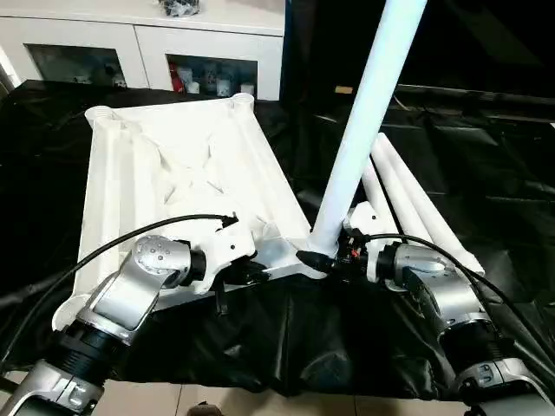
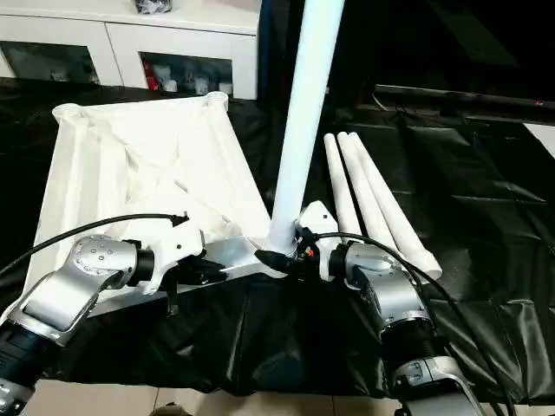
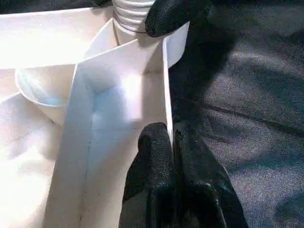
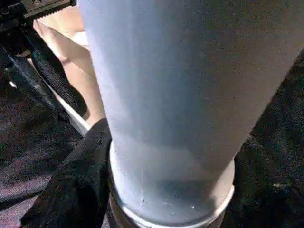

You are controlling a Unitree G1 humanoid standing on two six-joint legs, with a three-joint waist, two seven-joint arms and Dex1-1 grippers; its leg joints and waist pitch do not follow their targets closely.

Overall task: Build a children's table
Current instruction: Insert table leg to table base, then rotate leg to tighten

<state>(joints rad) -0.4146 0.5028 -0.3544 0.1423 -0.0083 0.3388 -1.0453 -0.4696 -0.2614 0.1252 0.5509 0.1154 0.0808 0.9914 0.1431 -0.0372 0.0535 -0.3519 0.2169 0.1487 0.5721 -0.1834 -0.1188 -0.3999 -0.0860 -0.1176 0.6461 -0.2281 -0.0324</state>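
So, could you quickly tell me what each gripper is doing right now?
Left gripper: shut on the tabletop's rim.
Right gripper: around the base of the upright leg; grip cannot be told.

One tabletop (image 1: 186,165), ribbed underside up, on one black sheet (image 1: 486,147); two round corner sockets show at its far edge, at 11 and 12 o'clock. Four white tube legs in all: one standing leg (image 1: 364,121) planted at the near corner around 6 o'clock, three loose legs (image 1: 408,195) lying side by side at about 3 o'clock. Two grippers, left gripper (image 3: 171,142) and right gripper (image 1: 334,258), and one white cabinet (image 1: 147,43) at 12 o'clock
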